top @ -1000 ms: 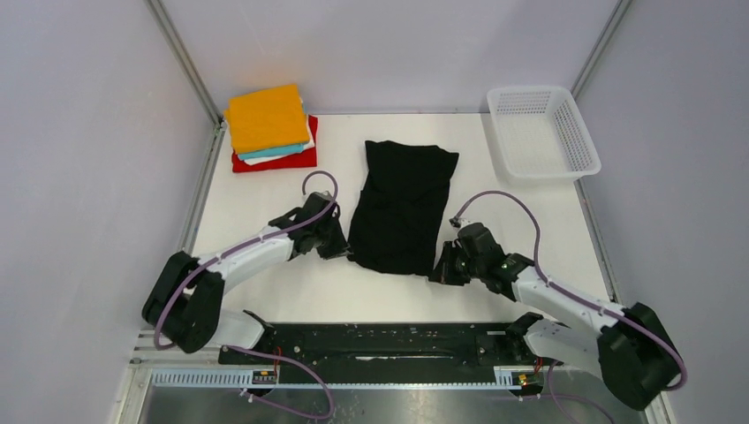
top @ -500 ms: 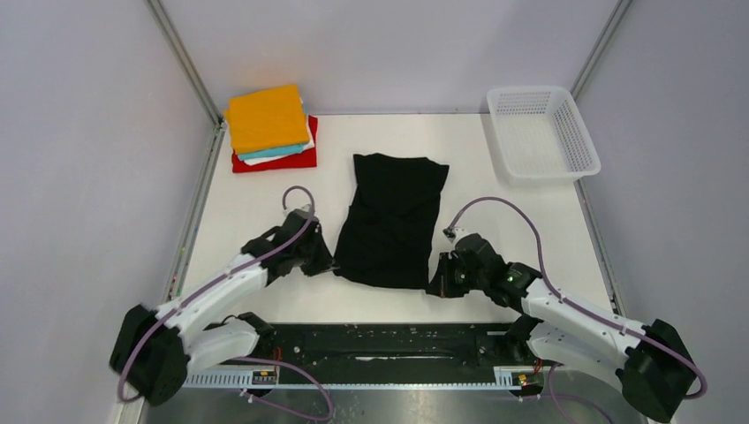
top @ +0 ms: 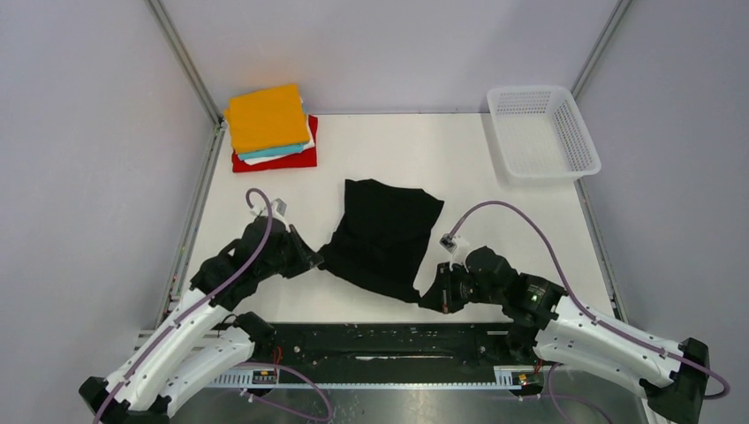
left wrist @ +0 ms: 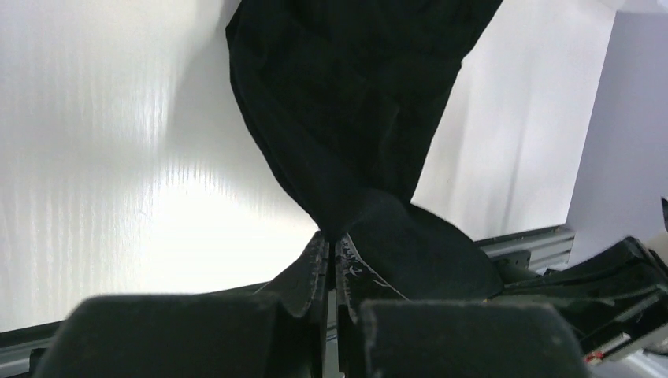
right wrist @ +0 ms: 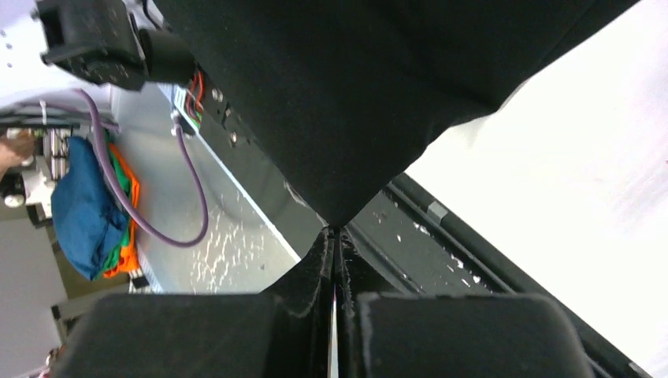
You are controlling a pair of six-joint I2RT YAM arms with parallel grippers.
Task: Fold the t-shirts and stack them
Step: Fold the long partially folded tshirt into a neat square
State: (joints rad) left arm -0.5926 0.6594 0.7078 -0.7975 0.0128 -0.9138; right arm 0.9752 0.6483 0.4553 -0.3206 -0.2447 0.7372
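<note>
A black t-shirt (top: 384, 237) lies folded lengthwise in the middle of the white table (top: 495, 194). Its near end is lifted and stretched between both grippers. My left gripper (top: 316, 261) is shut on the shirt's near left corner (left wrist: 335, 224). My right gripper (top: 427, 297) is shut on the near right corner (right wrist: 335, 220). A stack of folded t-shirts (top: 269, 128) sits at the far left, orange on top, then teal, white and red.
A white mesh basket (top: 540, 131) stands at the far right corner. A black rail (top: 380, 340) runs along the near table edge between the arm bases. Grey walls close in the left, right and back.
Both grippers have pulled back toward the near edge, dragging the black t-shirt with them. Its near end has risen off the table and its far edge has slid nearer.
</note>
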